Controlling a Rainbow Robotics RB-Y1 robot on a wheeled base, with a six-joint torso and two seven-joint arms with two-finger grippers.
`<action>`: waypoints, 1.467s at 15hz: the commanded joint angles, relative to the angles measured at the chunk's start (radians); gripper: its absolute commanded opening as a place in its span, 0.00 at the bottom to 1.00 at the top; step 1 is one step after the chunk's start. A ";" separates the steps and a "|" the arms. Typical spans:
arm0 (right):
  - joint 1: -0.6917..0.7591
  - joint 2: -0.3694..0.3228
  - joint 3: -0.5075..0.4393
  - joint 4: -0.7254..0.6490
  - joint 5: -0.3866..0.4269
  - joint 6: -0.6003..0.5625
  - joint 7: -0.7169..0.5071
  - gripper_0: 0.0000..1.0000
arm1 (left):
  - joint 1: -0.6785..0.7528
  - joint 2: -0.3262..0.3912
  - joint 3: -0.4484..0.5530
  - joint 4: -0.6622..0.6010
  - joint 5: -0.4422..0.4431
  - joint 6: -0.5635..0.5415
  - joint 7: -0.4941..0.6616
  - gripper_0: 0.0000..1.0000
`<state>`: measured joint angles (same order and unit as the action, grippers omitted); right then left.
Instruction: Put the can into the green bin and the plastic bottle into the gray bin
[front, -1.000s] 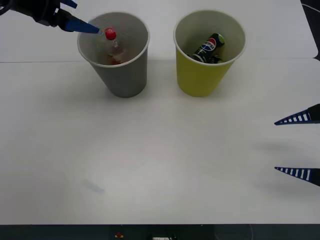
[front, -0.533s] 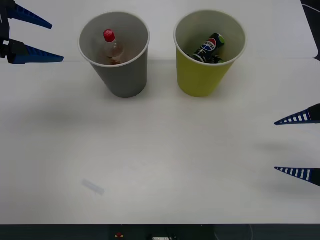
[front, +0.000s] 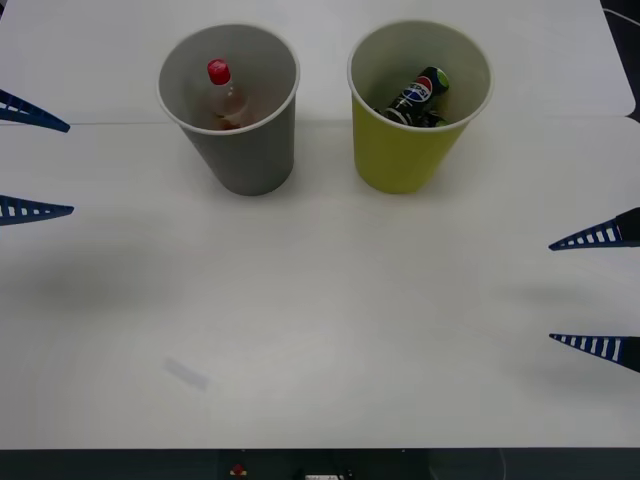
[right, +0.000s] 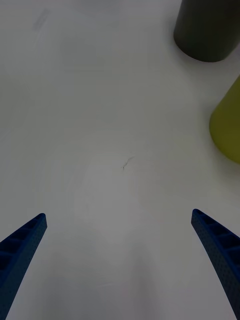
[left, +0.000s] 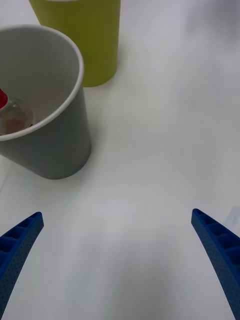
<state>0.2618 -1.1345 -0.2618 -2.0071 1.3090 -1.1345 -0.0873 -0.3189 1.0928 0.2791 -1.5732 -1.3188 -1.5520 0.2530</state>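
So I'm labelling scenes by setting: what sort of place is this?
Probably a lab or test bench for a sorting trial: a bare white tabletop, a gray tapered cup-shaped bin holding a clear red-capped plastic bottle, and a yellow-green tapered bin holding a dark Pepsi can.

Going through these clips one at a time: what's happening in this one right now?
Nothing is being held at this moment. The plastic bottle sits inside the gray bin, and the can lies inside the green bin, so both items look sorted. The left gripper is open at the table's left edge, beside the gray bin and apart from it. The right gripper is open at the right edge, over the white table.
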 joint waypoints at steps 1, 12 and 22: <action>0.000 0.000 0.000 0.000 0.000 0.000 0.000 1.00 | 0.152 0.019 0.040 -0.053 0.066 0.043 -0.072 1.00; 0.000 0.000 0.000 0.000 0.000 0.000 0.000 1.00 | 0.607 0.035 0.132 -0.263 0.193 0.288 -0.156 1.00; 0.000 0.000 0.000 0.000 0.000 0.000 0.000 1.00 | 0.664 0.038 0.132 -0.268 0.197 0.293 -0.195 1.00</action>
<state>0.2618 -1.1345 -0.2618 -2.0071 1.3090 -1.1345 -0.0872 0.3445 1.1305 0.4111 -1.8412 -1.1212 -1.2593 0.0586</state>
